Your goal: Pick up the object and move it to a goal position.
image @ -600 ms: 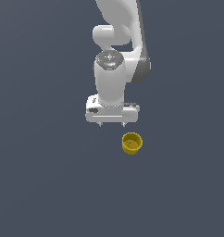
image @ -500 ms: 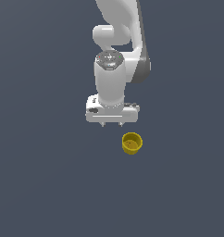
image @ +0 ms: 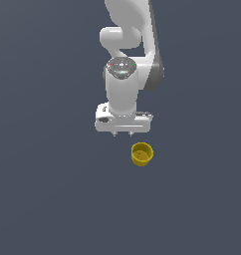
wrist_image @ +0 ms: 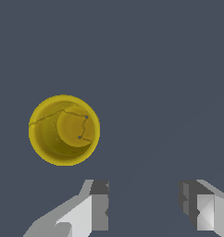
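One container is present: we record a small yellow cup (image: 142, 154) standing upright on the dark grey table (image: 48, 199), mouth up. We find nothing loose inside it; the wrist view shows only its darker hollow wall and a paler round floor (wrist_image: 76, 127) marked by thin lines.

We note the white arm (image: 127, 55) pointing straight down with the hand (image: 122, 133) above the table. In the exterior view the cup sits near the hand, below it in the picture and toward the exterior view's right, apart from it. We see no contact between cup and hand in either view.

We observe the two fingers (wrist_image: 99, 208) in the wrist view set apart with bare table between them, so we report the hand as partly open and holding nothing. The cup (wrist_image: 64, 130) lies outside that gap, off to the side of one finger.

The exterior view alone shows the arm's posture and the cup's tapered outer wall. Both views show the cup's interior and the finger spacing; in the exterior view we see only two short fingertips under the hand's body.
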Controlling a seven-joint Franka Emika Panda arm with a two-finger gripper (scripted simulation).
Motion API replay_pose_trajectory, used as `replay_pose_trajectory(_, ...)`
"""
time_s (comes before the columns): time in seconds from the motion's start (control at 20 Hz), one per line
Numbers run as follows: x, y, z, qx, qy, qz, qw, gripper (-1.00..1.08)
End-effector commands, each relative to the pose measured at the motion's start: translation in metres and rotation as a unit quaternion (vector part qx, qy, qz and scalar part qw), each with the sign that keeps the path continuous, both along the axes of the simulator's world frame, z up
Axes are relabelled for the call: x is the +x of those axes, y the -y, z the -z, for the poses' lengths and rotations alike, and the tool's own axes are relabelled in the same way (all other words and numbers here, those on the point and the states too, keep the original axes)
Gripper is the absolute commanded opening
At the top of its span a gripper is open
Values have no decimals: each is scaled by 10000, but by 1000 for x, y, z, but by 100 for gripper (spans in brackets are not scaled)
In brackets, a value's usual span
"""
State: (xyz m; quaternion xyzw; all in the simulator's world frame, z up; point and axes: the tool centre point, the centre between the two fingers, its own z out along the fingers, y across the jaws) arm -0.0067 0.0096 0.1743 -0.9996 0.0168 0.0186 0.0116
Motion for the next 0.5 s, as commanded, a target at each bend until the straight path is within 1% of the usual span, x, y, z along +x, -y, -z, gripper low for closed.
replay_pose_trajectory(0.0, 2, 3, -3, 7, 19, 54, 10000, 28)
replay_pose_trajectory(0.25, 9, -10, -16, 63, 135, -43, 9999, 28)
replay_pose_trajectory(0.45, 10, -12, -22, 108, 184, 4, 9998, 28)
